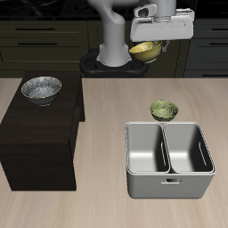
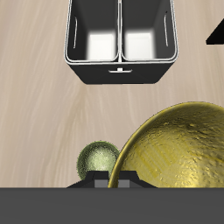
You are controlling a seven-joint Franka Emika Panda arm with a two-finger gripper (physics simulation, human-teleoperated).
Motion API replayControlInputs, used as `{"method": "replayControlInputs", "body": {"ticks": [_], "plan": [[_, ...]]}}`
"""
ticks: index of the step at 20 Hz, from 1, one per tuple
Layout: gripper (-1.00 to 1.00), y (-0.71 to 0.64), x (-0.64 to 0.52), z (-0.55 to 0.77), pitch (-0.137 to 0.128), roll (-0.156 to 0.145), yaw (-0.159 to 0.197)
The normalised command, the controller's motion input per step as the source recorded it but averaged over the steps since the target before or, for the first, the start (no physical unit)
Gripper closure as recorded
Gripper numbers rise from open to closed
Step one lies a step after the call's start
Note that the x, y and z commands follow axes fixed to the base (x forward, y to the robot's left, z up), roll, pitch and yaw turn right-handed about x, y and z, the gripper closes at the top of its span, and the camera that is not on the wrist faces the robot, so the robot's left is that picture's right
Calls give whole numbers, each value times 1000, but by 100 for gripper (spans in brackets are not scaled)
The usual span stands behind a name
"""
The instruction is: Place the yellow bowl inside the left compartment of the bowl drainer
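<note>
Overhead, yellow bowl (image 1: 146,51) in hand (image 1: 151,44), above wooden table (image 1: 98,107).

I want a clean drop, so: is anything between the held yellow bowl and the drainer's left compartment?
The gripper holds the yellow bowl high, farther back than the bowl drainer. The green bowl sits on the table between them, low beneath the path. The left compartment looks empty.

yellow bowl (image 1: 146,51) tilted, raised behind grey bowl drainer (image 1: 169,183).

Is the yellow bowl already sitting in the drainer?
No, the yellow bowl is held up in the gripper, well above the table and behind the drainer, whose wells look empty.
</note>
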Motion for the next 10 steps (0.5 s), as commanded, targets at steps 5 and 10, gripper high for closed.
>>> {"method": "replayControlInputs", "body": {"ticks": [5, 10], "plan": [[100, 94, 288, 145, 53, 6, 8], [100, 142, 355, 96, 31, -12, 29]]}}
